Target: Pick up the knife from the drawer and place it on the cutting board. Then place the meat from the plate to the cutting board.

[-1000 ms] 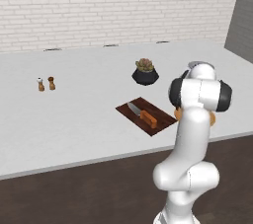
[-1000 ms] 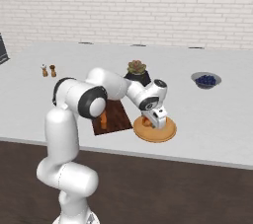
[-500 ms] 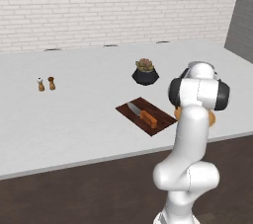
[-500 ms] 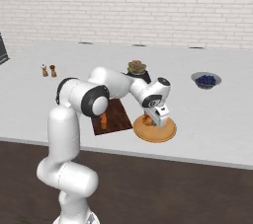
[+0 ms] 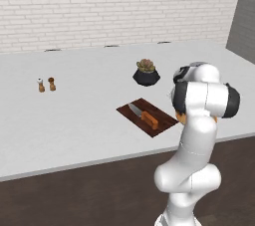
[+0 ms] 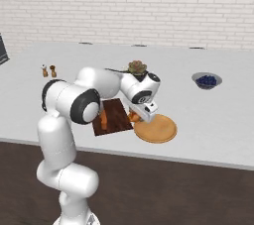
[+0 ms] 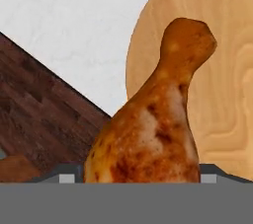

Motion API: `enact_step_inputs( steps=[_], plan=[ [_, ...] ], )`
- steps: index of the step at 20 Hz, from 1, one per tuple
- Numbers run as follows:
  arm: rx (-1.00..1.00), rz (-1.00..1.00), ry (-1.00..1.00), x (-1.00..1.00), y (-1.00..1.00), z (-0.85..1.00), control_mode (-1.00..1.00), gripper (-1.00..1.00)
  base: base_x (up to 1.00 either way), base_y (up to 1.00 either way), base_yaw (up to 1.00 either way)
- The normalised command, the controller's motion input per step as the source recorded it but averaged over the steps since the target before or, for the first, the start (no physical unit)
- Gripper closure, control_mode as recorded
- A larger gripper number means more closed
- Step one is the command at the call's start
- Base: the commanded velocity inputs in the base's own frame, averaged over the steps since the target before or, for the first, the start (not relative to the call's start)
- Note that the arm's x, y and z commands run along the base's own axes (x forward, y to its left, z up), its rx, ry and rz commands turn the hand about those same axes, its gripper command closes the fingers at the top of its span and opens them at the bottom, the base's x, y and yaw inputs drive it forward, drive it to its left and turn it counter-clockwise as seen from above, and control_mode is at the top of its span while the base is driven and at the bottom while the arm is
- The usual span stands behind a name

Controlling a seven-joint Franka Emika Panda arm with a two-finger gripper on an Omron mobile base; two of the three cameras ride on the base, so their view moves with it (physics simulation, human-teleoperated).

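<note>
Left base view: the knife lies on the cutting board as it did a second ago, orange handle toward the near right. Right base view: the gripper, earlier over the plate, now sits at its left rim, beside the board, with the meat. Hand view: the meat, a browned drumstick, stands between the fingers, which pinch its thick end above the plate's edge.

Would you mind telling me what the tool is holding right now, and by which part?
The tool is closed around the thick end of the meat, its narrow end over the plate.
</note>
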Motion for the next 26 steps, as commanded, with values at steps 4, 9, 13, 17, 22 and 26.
enact_step_inputs(
  steps=[4,9,13,17,22,26],
  plan=[
    [-0.02,0.35,-0.02,0.0,1.0,0.32,-1.0,1.0,0.0,0.0,0.0],
    [-0.04,0.19,0.0,0.0,0.99,0.06,-1.0,1.0,0.0,0.0,0.0],
    [-0.03,0.08,-0.02,-0.03,0.65,0.0,-1.0,1.0,0.0,0.0,0.0],
    [-0.02,0.08,-0.08,0.03,0.06,0.0,-1.0,1.0,0.0,0.0,0.0],
    [0.0,0.12,-0.08,0.0,-0.1,0.0,-1.0,1.0,0.0,0.0,0.0],
    [0.0,0.25,-0.06,0.0,-0.24,0.0,-1.0,1.0,0.0,0.0,0.0]
  ],
)
